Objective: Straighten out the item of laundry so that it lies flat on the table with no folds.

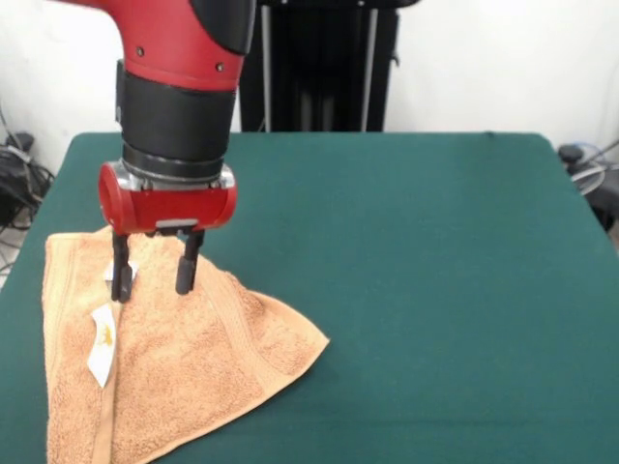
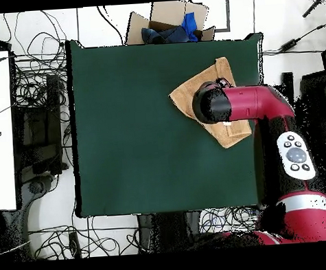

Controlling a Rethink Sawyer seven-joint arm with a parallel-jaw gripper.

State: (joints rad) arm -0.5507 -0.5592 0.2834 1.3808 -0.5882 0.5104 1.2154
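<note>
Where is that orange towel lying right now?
In the front view, the towel lies folded at the green table's near left corner, directly beneath the open tool, with a white tag showing.

My arm (image 1: 184, 58) glossy red shell over black cylindrical collar, small dark screws, red wrist block, two black fingers (image 1: 121, 271), grey button panel (image 2: 295, 156) on link.

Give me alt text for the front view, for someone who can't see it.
A red and black robot arm reaches down over a tan towel lying folded near a corner of a green table, its gripper open with the fingertips above the cloth. A white tag shows along the towel's folded edge.
</note>
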